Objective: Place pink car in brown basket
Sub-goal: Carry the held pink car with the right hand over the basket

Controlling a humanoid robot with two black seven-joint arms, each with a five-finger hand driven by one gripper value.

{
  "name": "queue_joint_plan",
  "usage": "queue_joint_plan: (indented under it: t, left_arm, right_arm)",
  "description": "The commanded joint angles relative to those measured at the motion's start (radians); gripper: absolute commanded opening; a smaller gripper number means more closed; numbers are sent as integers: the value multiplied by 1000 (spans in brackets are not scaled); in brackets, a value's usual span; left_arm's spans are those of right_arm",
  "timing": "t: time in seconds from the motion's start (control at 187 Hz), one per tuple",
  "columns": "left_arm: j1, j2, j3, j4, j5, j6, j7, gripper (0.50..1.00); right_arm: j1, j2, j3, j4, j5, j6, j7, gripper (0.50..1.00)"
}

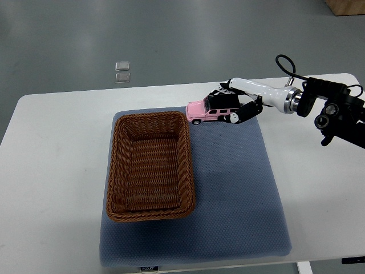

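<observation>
A pink toy car (201, 112) hangs just off the brown wicker basket's (150, 165) far right corner, its nose toward the basket. My right hand (228, 106) reaches in from the right edge and is shut on the car's rear, black fingers (246, 112) wrapped over its roof and side. The basket lies on the left part of a blue-grey mat (239, 188) and holds nothing. My left arm does not show.
The mat lies on a white table (57, 171) whose far edge runs just behind the car. My right forearm and its black wrist unit (336, 114) stretch over the table's right side. Two small clear squares (122, 71) lie on the floor beyond.
</observation>
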Motion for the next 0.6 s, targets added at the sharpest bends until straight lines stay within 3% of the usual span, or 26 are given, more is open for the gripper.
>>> queue_joint_plan:
  t: [0.0, 0.595]
  left_arm:
    - [0, 0, -1, 0, 0, 0, 0, 1000]
    - [-4, 0, 2, -12, 0, 0, 0, 1000]
  right_arm:
    - [1, 57, 0, -5, 26, -6, -2, 607]
    - [-52, 272, -22, -73, 102, -56, -8, 625]
